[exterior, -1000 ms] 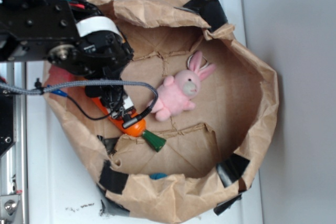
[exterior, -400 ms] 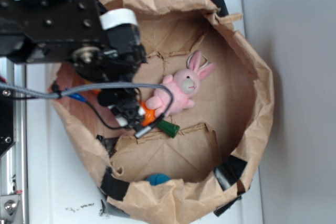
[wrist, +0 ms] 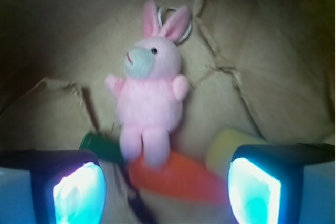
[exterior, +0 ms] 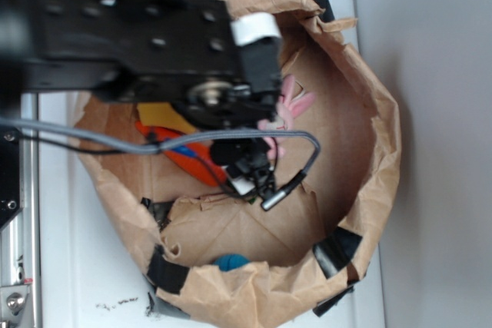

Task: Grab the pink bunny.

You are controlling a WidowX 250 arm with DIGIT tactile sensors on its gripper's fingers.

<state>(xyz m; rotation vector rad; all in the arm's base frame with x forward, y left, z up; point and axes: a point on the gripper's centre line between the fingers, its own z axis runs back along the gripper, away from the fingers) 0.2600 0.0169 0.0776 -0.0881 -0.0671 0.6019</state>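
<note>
The pink bunny (wrist: 150, 90) lies face up on the floor of the brown paper bag (exterior: 377, 151), ears pointing away from me. In the exterior view only its pink ears (exterior: 296, 101) and a bit of its body show past my arm. My gripper (wrist: 167, 190) hangs above the bag floor with its jaws wide apart and nothing between them. The bunny's feet lie just ahead of the gap between the fingertips (wrist: 79, 190). The orange carrot (wrist: 176, 177) with its green top (wrist: 101, 147) lies under the bunny's feet, between the jaws.
The crumpled bag walls (exterior: 231, 282) ring the toys on all sides, with black tape patches (exterior: 338, 251) at the rim. A yellow piece (wrist: 227, 148) lies beside the carrot. A blue object (exterior: 231, 261) sits by the near wall. The white table (exterior: 77, 266) surrounds the bag.
My arm has moved right, from over the carrot to over the bunny, now covering most of it. The carrot slid along and the bag shifted slightly.
</note>
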